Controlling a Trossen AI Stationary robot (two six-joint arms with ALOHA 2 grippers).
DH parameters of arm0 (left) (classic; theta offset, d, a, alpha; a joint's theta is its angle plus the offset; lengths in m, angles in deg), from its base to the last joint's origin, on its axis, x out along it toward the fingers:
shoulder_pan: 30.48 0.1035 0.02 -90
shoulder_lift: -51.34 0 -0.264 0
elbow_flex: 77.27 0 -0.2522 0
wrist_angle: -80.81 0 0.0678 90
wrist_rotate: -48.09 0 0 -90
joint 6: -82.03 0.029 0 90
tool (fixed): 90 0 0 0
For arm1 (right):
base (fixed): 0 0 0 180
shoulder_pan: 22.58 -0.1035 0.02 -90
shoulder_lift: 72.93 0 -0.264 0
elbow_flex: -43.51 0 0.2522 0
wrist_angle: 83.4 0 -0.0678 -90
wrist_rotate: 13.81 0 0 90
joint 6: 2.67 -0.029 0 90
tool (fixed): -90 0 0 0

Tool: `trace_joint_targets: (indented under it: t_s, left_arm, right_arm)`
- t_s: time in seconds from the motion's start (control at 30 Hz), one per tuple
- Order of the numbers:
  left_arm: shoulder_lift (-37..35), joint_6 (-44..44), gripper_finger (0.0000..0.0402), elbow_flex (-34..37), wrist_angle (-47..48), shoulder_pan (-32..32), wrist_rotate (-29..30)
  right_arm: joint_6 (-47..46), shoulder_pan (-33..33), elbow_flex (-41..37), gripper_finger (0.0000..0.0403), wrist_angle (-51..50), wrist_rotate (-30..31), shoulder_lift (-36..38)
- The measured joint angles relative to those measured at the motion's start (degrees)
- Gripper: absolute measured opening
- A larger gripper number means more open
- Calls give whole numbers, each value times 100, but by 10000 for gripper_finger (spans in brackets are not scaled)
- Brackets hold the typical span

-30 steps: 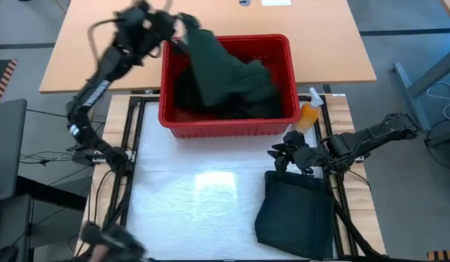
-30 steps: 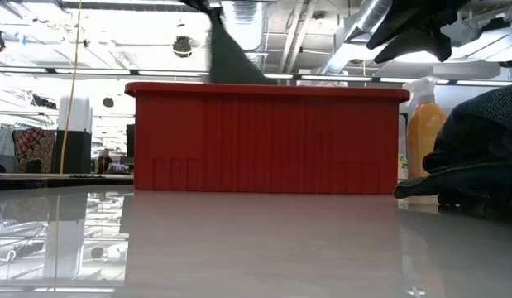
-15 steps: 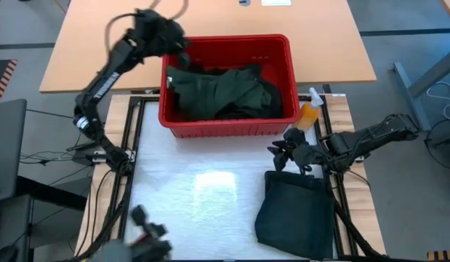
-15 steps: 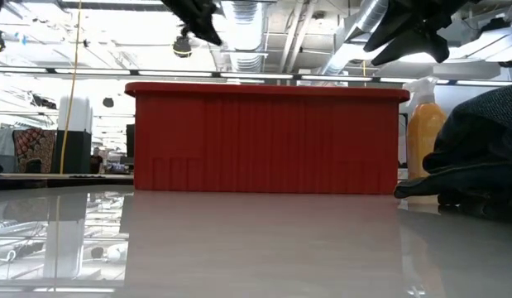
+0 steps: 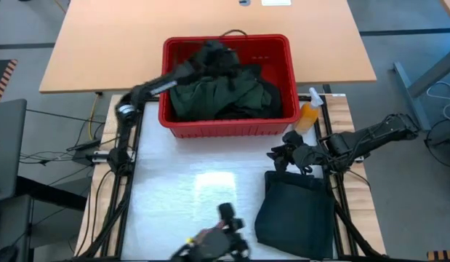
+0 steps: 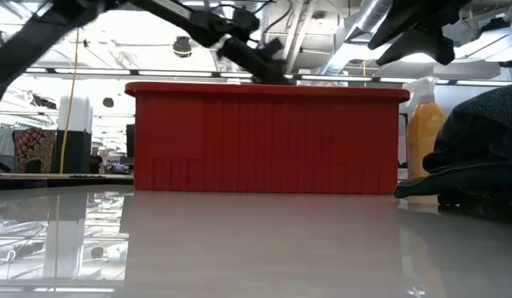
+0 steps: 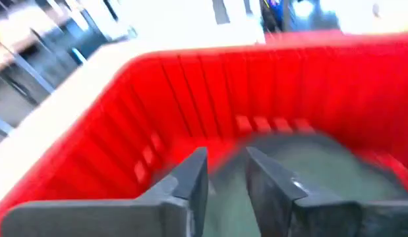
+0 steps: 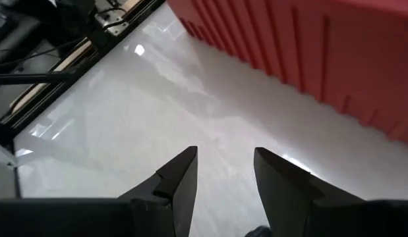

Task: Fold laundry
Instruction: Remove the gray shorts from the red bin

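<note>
The left gripper [image 5: 214, 52] is in the upper middle of the high view, reaching over the red basket [image 5: 226, 128] from its left wall. In the left wrist view its fingers [image 7: 190, 181] stand a little apart with nothing between them, and the dark green laundry [image 7: 309, 164] shows blurred just past their tips. So the heap lies directly ahead of and below the fingers, inside the basket, and the left arm is by far the nearer one.

The laundry in the basket [image 5: 225, 93] is a rumpled pile of dark green and black cloth filling most of the floor of the basket, spread longer left-to-right than front-to-back in the high view. No single garment's edge or collar can be picked out.

The right gripper [image 5: 277, 154] waits at centre right of the high view, above the white worktop [image 5: 188, 189], its fingers [image 8: 180, 174] parted and empty. Just below it lies a folded dark garment [image 5: 294, 211] at lower right. An orange spray bottle [image 5: 309, 113] stands by the basket's right front corner.

The next move looks like a downward reach into the pile to pinch one garment.
</note>
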Motion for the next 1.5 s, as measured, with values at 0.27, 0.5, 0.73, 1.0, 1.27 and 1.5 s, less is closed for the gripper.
trace_joint_targets:
  t_s: [0.27, 0.5, 0.73, 1.0, 1.27, 1.5]
  left_arm:
    - [1818, -329, 119, -1576, -1066, -183, 37]
    - [2621, -621, 118, -1806, -850, -196, 42]
    - [2660, 248, 118, -1963, 435, -383, 101]
    - [2583, 1214, 118, -2087, 3026, -367, 1179]
    - [2289, 723, 118, -2059, 4619, -98, 4071]
    - [1599, -43, 118, -2072, 4764, 550, 4115]
  right_arm:
    - [-339, -224, 0, 177, -32, -20, -4]
    - [-394, -254, -2, 177, -172, -69, -4]
    - [-392, -87, -4, 177, -345, -71, -10]
    - [-285, 223, -4, 177, -438, -69, -130]
    - [-285, 526, -4, 177, -416, -105, -373]
    - [-289, 614, -4, 177, -335, -137, -484]
